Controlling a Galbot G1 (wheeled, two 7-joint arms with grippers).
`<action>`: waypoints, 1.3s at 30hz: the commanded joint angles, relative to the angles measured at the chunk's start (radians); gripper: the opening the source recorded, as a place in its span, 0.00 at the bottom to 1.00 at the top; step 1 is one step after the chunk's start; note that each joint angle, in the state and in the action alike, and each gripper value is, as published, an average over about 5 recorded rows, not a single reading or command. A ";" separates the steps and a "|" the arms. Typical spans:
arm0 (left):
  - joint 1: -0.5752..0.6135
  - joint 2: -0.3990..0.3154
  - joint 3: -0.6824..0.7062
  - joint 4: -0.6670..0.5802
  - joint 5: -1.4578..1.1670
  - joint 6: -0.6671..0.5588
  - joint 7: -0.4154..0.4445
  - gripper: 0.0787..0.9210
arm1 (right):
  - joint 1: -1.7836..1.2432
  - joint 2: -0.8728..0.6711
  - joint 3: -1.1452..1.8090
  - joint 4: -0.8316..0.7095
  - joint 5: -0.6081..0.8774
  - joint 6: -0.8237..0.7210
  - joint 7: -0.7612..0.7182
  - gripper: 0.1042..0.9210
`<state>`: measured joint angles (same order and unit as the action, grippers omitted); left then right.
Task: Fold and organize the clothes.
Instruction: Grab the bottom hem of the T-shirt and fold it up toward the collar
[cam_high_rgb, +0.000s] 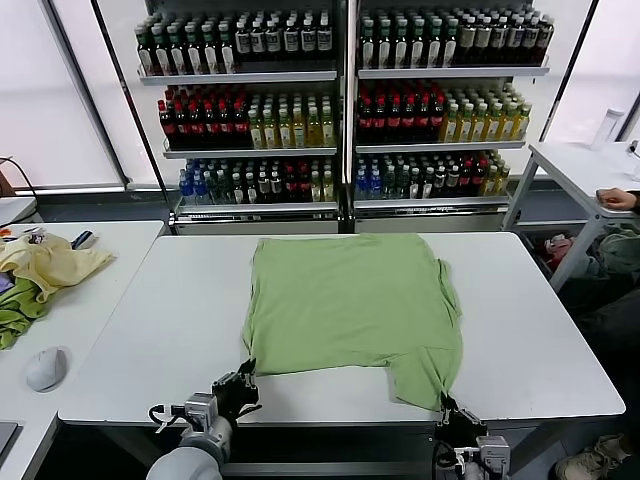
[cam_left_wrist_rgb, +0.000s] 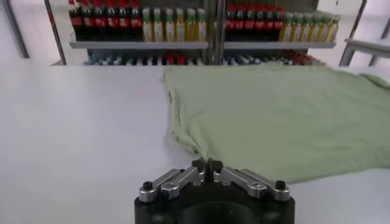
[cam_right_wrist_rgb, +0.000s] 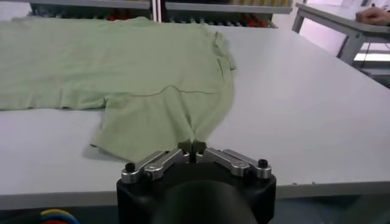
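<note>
On the side bench at far left lie a pale yellow garment (cam_high_rgb: 55, 262), a darker green cloth (cam_high_rgb: 18, 312) and a computer mouse (cam_high_rgb: 45, 368), none of them part of the job. Across the back stands a cooler of bottled drinks (cam_high_rgb: 340, 100).

The light green polo shirt (cam_high_rgb: 352, 305) lies spread flat and plain side up on the white bench (cam_high_rgb: 150, 310), roughly centred, with its hem toward the left and one sleeve hanging toward the near edge on the robot's right.

The left end effector (cam_high_rgb: 240, 385) sits at the near left corner of the shirt. In the left wrist view its fingers are pressed together on a small puckered fold of the fabric (cam_left_wrist_rgb: 207, 163), so it appears to be pinching that corner.

The right end effector (cam_high_rgb: 447, 405) is at the tip of the near right sleeve, close to the bench's front edge. The right wrist view shows its fingers closed on the gathered sleeve cloth (cam_right_wrist_rgb: 193, 146).

Judged from this layout, the first fold is in hand: both near corners are gripped and nothing has been folded over yet. The next move likely calls for both arms to lift together and carry the near edge toward the far side, keeping even tension so the cloth does not bunch or slip, and clearing the bench edge on the right.
</note>
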<state>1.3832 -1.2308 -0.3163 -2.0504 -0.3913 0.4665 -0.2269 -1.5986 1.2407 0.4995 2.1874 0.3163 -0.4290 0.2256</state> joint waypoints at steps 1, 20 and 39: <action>-0.001 0.025 -0.007 -0.038 -0.041 -0.042 0.002 0.04 | 0.009 -0.010 0.020 0.030 0.007 0.027 -0.011 0.02; -0.249 0.119 0.052 0.138 -0.131 -0.045 0.003 0.04 | 0.398 -0.155 -0.003 -0.178 0.111 0.034 -0.025 0.02; -0.440 0.077 0.149 0.397 -0.001 -0.065 0.000 0.04 | 0.643 -0.144 -0.178 -0.491 0.012 0.093 -0.043 0.02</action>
<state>1.0031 -1.1560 -0.1831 -1.7383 -0.4212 0.4077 -0.2258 -1.0056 1.1109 0.3393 1.7594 0.3340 -0.3440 0.1775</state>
